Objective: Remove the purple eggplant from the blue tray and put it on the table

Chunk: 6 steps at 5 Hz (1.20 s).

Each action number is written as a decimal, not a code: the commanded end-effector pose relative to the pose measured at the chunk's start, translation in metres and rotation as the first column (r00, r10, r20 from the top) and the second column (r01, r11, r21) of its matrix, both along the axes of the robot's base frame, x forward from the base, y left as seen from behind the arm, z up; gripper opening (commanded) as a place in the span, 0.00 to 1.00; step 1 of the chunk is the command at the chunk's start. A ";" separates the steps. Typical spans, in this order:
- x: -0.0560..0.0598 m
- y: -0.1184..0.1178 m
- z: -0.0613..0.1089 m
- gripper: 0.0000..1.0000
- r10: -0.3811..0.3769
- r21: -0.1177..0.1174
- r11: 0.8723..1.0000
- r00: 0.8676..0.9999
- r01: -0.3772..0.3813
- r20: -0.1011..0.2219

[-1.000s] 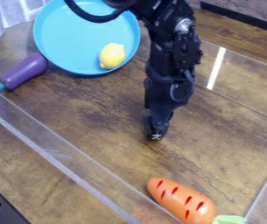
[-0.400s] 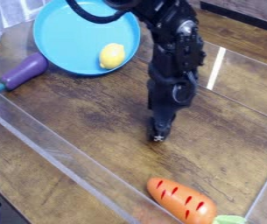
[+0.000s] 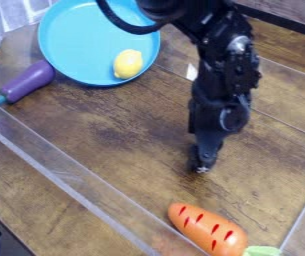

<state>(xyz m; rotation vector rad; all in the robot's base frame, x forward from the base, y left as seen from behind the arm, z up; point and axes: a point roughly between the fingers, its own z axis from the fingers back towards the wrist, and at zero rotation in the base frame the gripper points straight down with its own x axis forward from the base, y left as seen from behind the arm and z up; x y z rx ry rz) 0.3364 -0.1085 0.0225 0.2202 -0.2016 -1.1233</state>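
A: Purple eggplant (image 3: pixel 27 81) orientation?
B: On the tabletop (image 3: pixel 101 140), touching the blue tray's (image 3: pixel 75 45) rim; long axis diagonal, stem lower-left.
A: Pincer (image 3: pixel 204 167)?
B: Spread, empty, well right of it.

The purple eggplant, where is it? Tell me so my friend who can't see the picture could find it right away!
Find the big round blue tray at the top left of the wooden table. The purple eggplant lies at the tray's lower left edge, on the wood. It is the only purple thing, long with a teal stem end, unlike the yellow lemon in the tray or the orange carrot at the bottom.
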 end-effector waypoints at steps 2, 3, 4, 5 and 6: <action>0.005 0.000 -0.008 0.00 -0.079 0.009 0.997 0.997 0.079 -0.014; 0.006 0.017 -0.008 0.00 -0.041 0.020 0.999 0.999 0.042 -0.027; 0.006 0.034 -0.007 0.00 -0.002 0.032 0.999 0.999 0.003 -0.039; 0.008 0.038 -0.006 0.00 -0.016 0.043 0.999 0.999 0.018 -0.051; 0.010 0.042 -0.006 1.00 -0.030 0.053 0.998 0.998 0.033 -0.063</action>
